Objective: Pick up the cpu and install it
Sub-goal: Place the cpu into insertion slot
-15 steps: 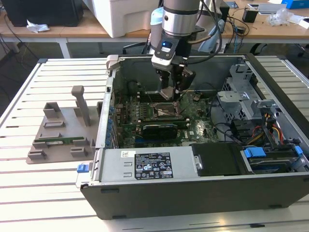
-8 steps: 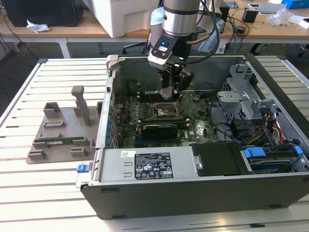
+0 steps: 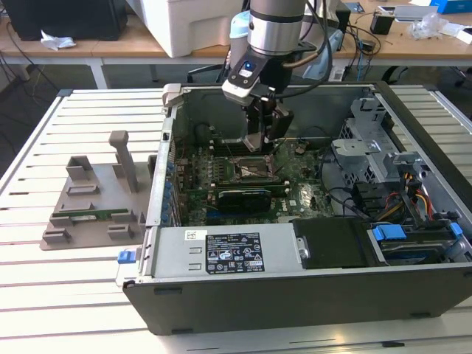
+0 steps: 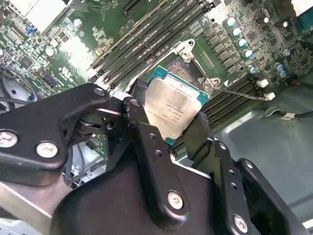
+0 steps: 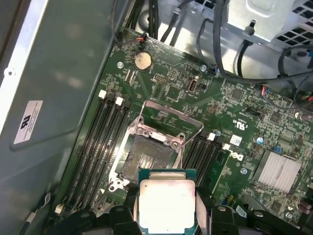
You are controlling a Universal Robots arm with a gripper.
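You have the small square cpu with the silver metal top and thin green rim [image 5: 166,199] clamped in the black gripper [image 5: 166,215]. In both wrist views a black finger [image 4: 146,142] presses against each of two opposite edges of the chip [image 4: 172,108]. The first wrist view gives you the clearest read on the target: the dark, bare square socket [image 5: 146,159] lies open on the green motherboard [image 5: 234,112], with its metal retaining frame [image 5: 168,116] swung up, and the cpu hangs near it, not seated. The second wrist view puts the chip over the socket area, with rows of long black memory slots [image 4: 161,34] beyond. The exterior view gives you the setting: the gripper [image 3: 264,139] reaches down into the open dark grey computer case [image 3: 295,302], which lies on the white slatted bench [image 3: 44,295] beside a grey plastic parts holder [image 3: 110,177].
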